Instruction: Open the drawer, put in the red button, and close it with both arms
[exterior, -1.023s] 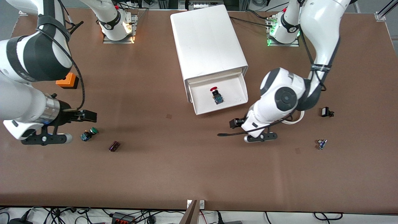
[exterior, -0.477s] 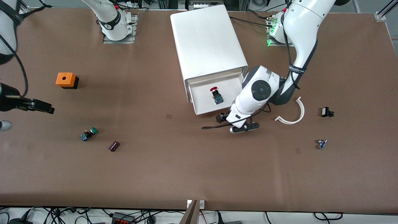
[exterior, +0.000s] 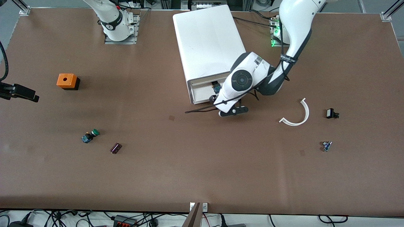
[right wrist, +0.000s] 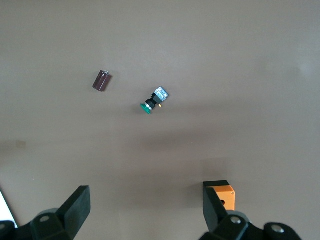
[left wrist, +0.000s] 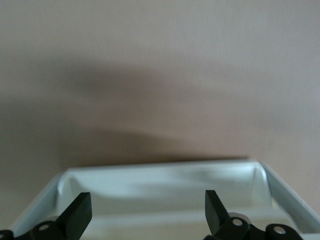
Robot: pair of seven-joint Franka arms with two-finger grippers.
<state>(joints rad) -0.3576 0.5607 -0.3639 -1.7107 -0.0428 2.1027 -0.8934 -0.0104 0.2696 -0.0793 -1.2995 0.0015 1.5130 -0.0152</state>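
Observation:
The white cabinet (exterior: 210,39) stands at the table's back middle. Its drawer (exterior: 202,93) sticks out only a little. The red button (exterior: 216,87) lies in it at the cabinet's mouth: its black body and blue base show, its red cap is hidden. My left gripper (exterior: 213,100) is at the drawer's front, under the arm's white wrist. In the left wrist view its open, empty fingers (left wrist: 145,212) are side by side over the drawer. My right gripper (exterior: 22,92) is up over the right arm's end of the table, open and empty (right wrist: 145,210).
An orange block (exterior: 67,81) (right wrist: 223,192), a green-capped button (exterior: 90,136) (right wrist: 154,100) and a dark purple cylinder (exterior: 115,148) (right wrist: 102,80) lie toward the right arm's end. A white curved strip (exterior: 296,115), a small black part (exterior: 330,113) and a small blue part (exterior: 326,145) lie toward the left arm's end.
My left gripper has moved in against the drawer's front and the drawer has slid most of the way into the cabinet, button inside. My right arm has drawn back toward its end.

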